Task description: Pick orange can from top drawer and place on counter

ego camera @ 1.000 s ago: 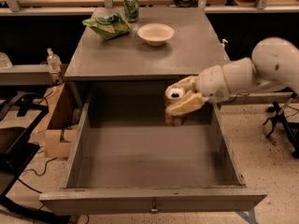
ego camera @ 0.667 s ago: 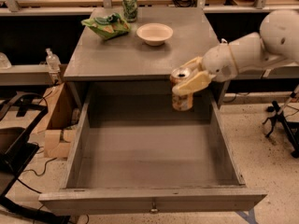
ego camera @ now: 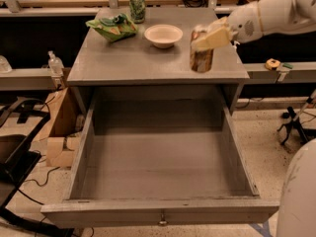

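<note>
Left of the bowl (ego camera: 163, 35) I see a green bag (ego camera: 111, 27), and behind the bag a green can (ego camera: 137, 6). I leave those alone. In front of the bowl the counter (ego camera: 123, 60) is bare all the way to its front edge. Below the bowl and closer to me, the top drawer (ego camera: 158, 212) is pulled wide open. I see nothing lying in it.

Just right of the bowl is the orange can (ego camera: 201, 60). A second ago it was down low, by the back right corner of the drawer. Now it is up over the counter. So I think the lift out is done and only the setting down is left.

The claw (ego camera: 205, 39) reaches in from the right of the bowl and pinches the can near its top. The can stands upright. I cannot tell if its bottom touches the counter yet.

The can is near the front edge and also near the right edge. The bowl is close on its other side. I would go straight down, slowly, with no sliding sideways. There is more open room behind the can, right of the bowl and farther back.
</note>
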Controlling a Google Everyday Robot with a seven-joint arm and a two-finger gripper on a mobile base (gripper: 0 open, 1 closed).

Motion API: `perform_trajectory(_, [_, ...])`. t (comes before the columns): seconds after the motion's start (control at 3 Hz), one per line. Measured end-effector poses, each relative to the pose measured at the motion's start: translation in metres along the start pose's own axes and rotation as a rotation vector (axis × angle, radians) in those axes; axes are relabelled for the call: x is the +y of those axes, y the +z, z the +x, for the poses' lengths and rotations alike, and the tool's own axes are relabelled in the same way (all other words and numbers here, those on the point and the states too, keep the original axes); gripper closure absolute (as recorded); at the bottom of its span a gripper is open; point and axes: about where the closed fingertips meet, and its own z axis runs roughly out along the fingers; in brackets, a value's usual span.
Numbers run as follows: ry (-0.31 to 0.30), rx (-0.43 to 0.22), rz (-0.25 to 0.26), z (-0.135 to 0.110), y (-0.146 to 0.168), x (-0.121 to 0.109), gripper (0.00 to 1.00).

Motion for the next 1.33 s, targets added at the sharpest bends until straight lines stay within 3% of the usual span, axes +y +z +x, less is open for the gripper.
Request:
perform_trajectory(0.33, [0.005, -0.072, 0.129, -0.037, -0.034, -0.032, 1.00])
perform_trajectory(0.67, [0.024, -0.097, 0.230, -0.036, -0.025, -0.078, 1.00])
perform_trajectory(1.0, [0.017, -0.084, 0.256, -0.020, -0.001, -0.103, 1.00])
perform_trajectory(1.33, [0.039, -0.083, 0.255, 0.014, 0.021, -0.122, 1.00])
